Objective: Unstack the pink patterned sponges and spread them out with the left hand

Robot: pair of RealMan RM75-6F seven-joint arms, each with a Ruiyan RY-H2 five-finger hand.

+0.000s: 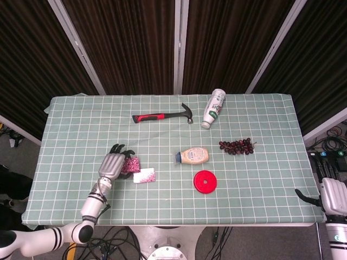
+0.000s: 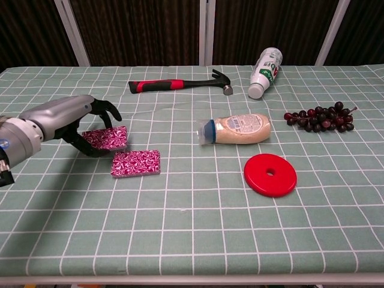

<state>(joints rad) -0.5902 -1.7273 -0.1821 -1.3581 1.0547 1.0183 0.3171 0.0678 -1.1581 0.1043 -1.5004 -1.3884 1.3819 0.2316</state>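
I've got the upper pink sponge (image 2: 106, 138) in my left hand (image 2: 72, 120), fingers curled around its far edge, lifted just off the desk (image 2: 192, 228) and off to the left of its partner. The lower sponge (image 2: 136, 163) lies flat on the checked cloth, apart from the one I hold — so by my reading the unstacking is done and I'm in the spreading step. What's next, I judge, is to set the held sponge down flat a little further left with a clear gap between the two, then let the fingers go without dragging it. The mayonnaise bottle (image 2: 235, 129) and red disc (image 2: 270, 174) sit well to the right, the hammer (image 2: 180, 84) beyond — nothing in my way. My right hand (image 1: 312, 199) barely shows at the desk's corner; I cannot tell how its fingers lie.
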